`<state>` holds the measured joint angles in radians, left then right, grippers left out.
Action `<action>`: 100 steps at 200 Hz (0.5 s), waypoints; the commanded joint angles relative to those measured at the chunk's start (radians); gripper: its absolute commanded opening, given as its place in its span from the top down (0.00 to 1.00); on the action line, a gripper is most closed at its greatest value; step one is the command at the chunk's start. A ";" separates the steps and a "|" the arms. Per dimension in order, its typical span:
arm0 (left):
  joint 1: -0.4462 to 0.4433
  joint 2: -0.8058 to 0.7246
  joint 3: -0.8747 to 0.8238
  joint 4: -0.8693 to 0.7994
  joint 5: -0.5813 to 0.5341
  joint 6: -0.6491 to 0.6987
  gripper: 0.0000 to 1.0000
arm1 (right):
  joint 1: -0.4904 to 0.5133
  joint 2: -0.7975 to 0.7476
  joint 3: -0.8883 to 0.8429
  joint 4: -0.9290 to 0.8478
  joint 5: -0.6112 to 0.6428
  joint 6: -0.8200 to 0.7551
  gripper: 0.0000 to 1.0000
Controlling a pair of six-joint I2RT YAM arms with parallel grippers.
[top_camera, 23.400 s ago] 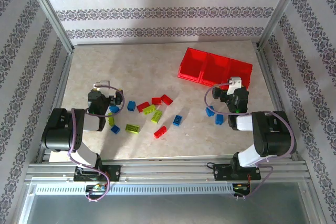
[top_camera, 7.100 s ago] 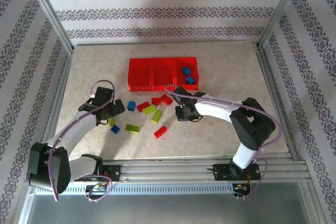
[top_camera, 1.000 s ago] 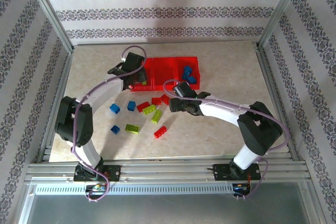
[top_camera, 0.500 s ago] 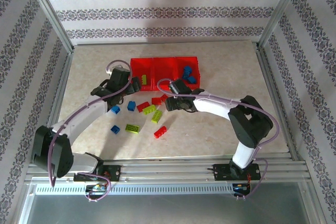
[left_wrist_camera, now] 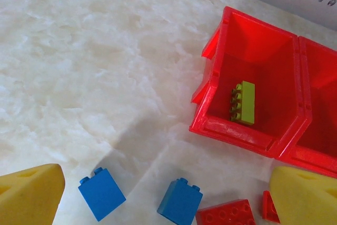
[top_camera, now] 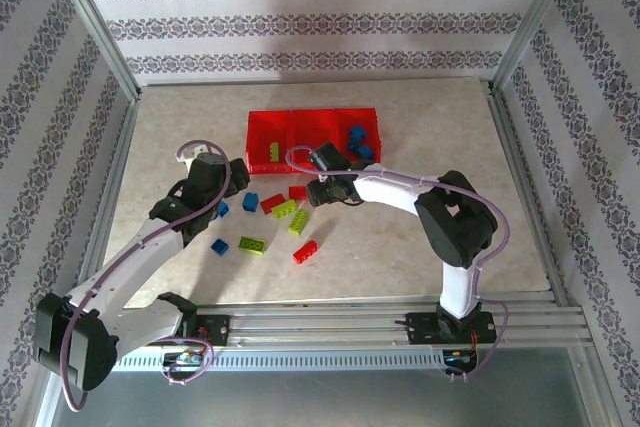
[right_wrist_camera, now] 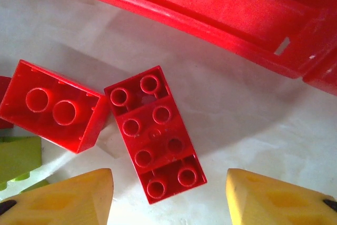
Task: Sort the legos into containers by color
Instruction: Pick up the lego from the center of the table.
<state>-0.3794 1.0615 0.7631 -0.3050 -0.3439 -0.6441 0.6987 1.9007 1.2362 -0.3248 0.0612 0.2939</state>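
The containers [top_camera: 312, 119] are a row of three red bins at the back centre. A green lego [top_camera: 273, 152] lies in the left bin [left_wrist_camera: 247, 135], also visible in the left wrist view [left_wrist_camera: 245, 101]. Blue legos [top_camera: 356, 138] lie in the right bin. My left gripper [top_camera: 236, 171] hangs open and empty above two blue bricks [left_wrist_camera: 179, 201] [left_wrist_camera: 101, 192] on the table. My right gripper [right_wrist_camera: 166, 198] is open, its yellow fingers [right_wrist_camera: 68, 198] either side of a long red brick [right_wrist_camera: 155, 133] with gaps on both sides.
Loose legos lie in front of the bins: a square red brick [right_wrist_camera: 52, 106], green ones [top_camera: 285, 209] [top_camera: 252, 245], red ones [top_camera: 272, 203] [top_camera: 305, 251] and blue ones [top_camera: 218, 246]. The bin's front wall [right_wrist_camera: 210, 3] is just beyond the right gripper. Frame posts edge the table.
The left arm has drawn back from the left bin towards the near left, leaving the green brick inside. The right gripper shifted left over the long red brick and its jaws have narrowed.
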 commanded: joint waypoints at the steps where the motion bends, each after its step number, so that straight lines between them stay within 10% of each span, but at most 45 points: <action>1: 0.004 -0.020 -0.019 0.038 -0.027 -0.020 0.00 | 0.015 0.034 0.046 -0.032 -0.017 -0.035 0.43; 100: 0.023 0.010 -0.023 0.036 0.002 -0.034 0.00 | 0.015 0.125 0.105 -0.060 -0.027 -0.064 0.51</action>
<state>-0.3710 1.0615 0.7460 -0.2985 -0.3443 -0.6621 0.6987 2.0041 1.3151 -0.3592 0.0563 0.2508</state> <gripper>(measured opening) 0.994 0.500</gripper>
